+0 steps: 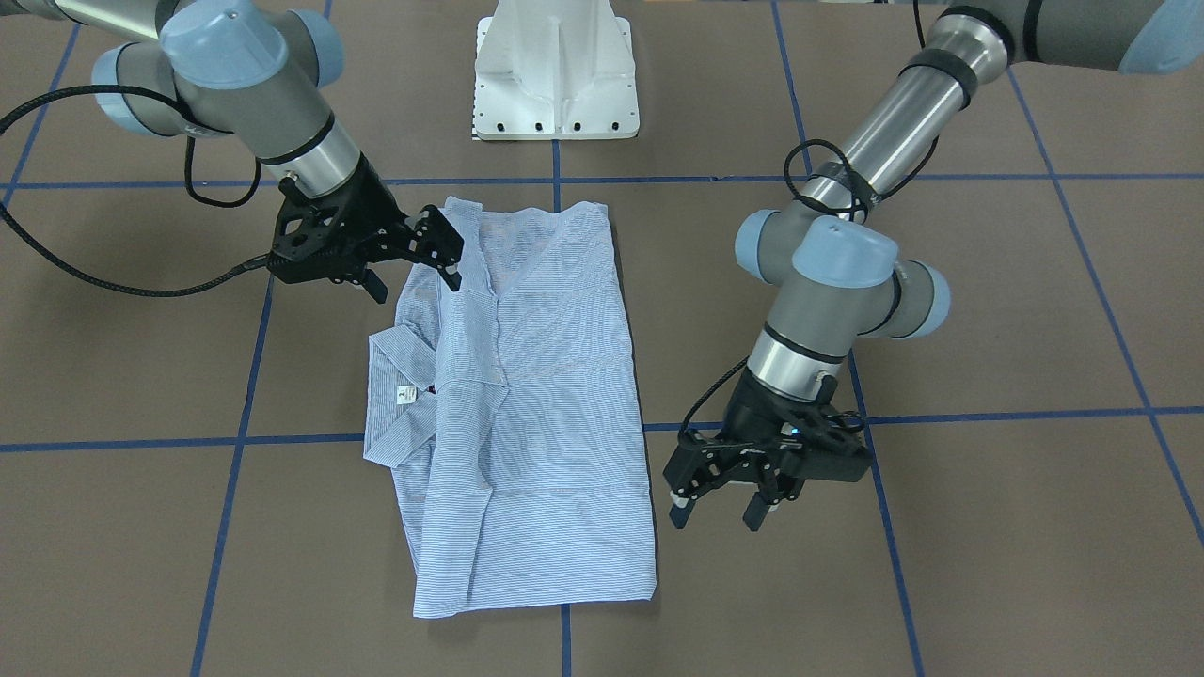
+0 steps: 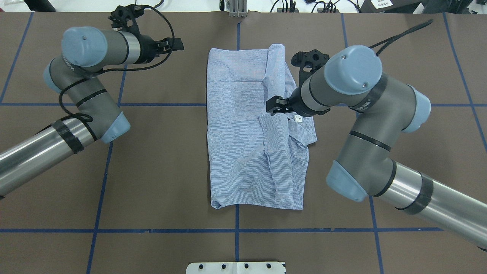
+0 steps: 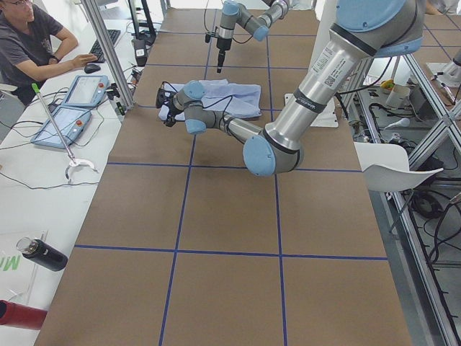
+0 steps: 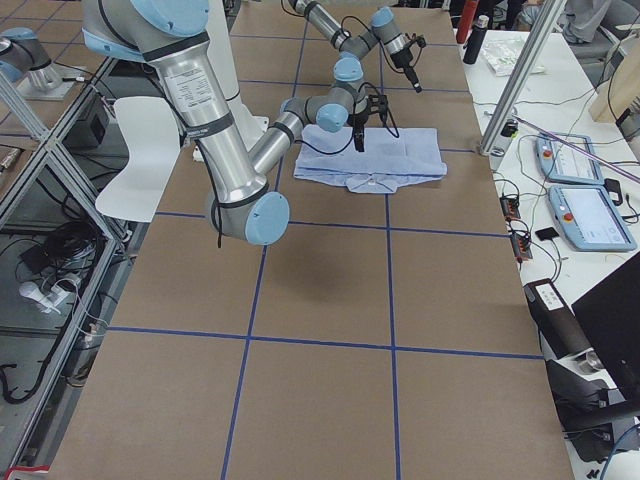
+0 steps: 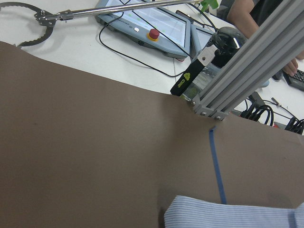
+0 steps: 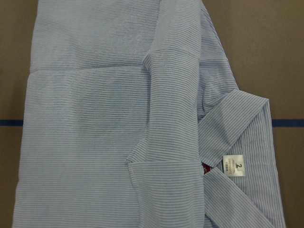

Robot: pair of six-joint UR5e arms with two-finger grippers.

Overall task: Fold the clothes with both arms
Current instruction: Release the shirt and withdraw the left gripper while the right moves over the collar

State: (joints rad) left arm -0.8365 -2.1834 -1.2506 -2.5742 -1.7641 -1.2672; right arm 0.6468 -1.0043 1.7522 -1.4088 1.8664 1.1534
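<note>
The light blue striped shirt (image 1: 546,395) lies folded into a long rectangle on the brown table, and also shows in the overhead view (image 2: 243,129). Its collar and white neck label (image 6: 233,166) stick out at one long side. My right gripper (image 1: 416,285) is open and empty, and hovers above the shirt near the collar side (image 2: 277,105). My left gripper (image 1: 717,512) is open and empty. It sits just off the opposite long edge near a corner, apart from the cloth (image 2: 175,44). The left wrist view shows only the shirt's edge (image 5: 228,213).
The white pedestal base (image 1: 555,75) stands on the robot's side of the shirt. Blue tape lines (image 2: 236,230) cross the table. An aluminium post (image 5: 247,71), teach pendants and cables stand past the far edge, where an operator (image 3: 32,43) sits.
</note>
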